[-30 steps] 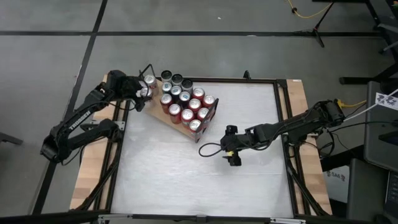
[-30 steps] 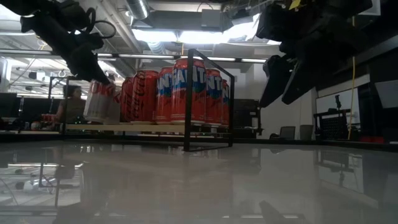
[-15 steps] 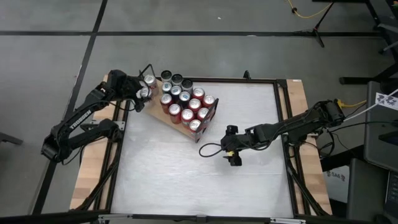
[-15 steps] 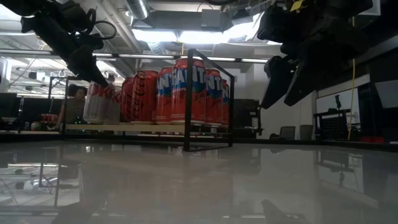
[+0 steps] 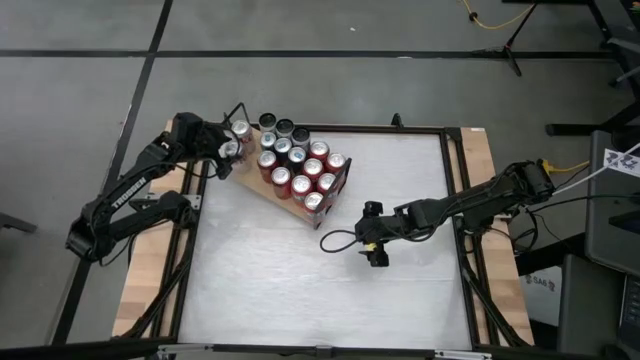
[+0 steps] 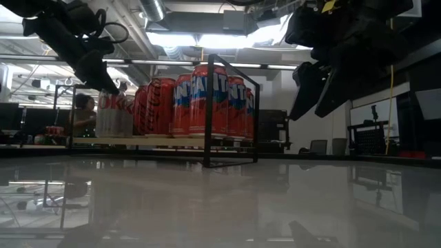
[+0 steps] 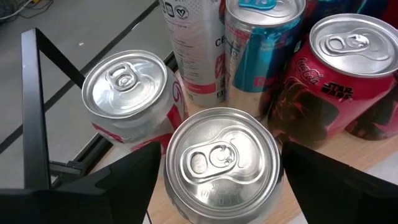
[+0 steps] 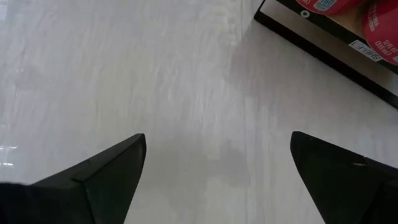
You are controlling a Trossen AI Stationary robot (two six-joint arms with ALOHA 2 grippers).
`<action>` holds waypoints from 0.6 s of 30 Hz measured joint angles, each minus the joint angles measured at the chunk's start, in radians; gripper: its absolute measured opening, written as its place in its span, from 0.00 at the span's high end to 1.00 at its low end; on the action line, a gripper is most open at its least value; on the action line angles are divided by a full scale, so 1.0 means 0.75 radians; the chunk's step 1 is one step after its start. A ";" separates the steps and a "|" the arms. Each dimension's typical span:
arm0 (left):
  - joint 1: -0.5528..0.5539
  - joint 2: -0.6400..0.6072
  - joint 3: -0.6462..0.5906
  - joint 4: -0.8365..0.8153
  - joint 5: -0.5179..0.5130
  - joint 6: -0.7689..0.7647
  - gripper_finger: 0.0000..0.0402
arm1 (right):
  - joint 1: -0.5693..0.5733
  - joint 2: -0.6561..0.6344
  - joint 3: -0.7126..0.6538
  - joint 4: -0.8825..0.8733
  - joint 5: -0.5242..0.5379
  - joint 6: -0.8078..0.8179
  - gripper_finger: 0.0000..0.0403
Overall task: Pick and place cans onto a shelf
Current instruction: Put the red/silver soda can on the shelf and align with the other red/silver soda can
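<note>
Silver-topped and upright, the small white drink can (image 7: 222, 163) stood between my left fingers (image 7: 323, 180), spread either side, on the light-brown wooden shelf (image 5: 262, 186); my right fingers (image 8: 339, 174) hung spread above the white worktop (image 8: 155, 74).

I'm looking at cans (image 7: 222, 163) with shiny brushed-metal tops, their painted sides glossy red (image 7: 336, 87), white or silver-blue (image 7: 255, 53). The shelf (image 5: 262, 185) is showing matt light-brown wood, with a thin black metal frame (image 6: 233, 114) along one end. The table (image 5: 330, 290) is gleaming smooth white, mirroring things in the low view, and bare wooden strips (image 5: 140, 270) are lining its side edges. My left gripper's fingers (image 7: 112, 186) are looking matt black.
</note>
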 joint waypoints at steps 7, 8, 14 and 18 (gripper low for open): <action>0.001 -0.075 0.015 0.027 -0.061 -0.082 0.19 | 0.000 0.000 0.000 0.000 0.000 0.000 0.03; 0.001 -0.091 0.026 0.032 -0.067 -0.096 0.19 | 0.000 0.000 0.000 0.000 0.000 0.000 0.03; 0.000 -0.174 0.101 0.039 -0.051 -0.217 0.19 | 0.000 0.000 0.000 0.000 0.000 0.000 0.03; 0.000 -0.221 0.125 0.016 0.017 -0.416 0.19 | 0.000 0.000 0.000 0.000 0.000 0.000 0.03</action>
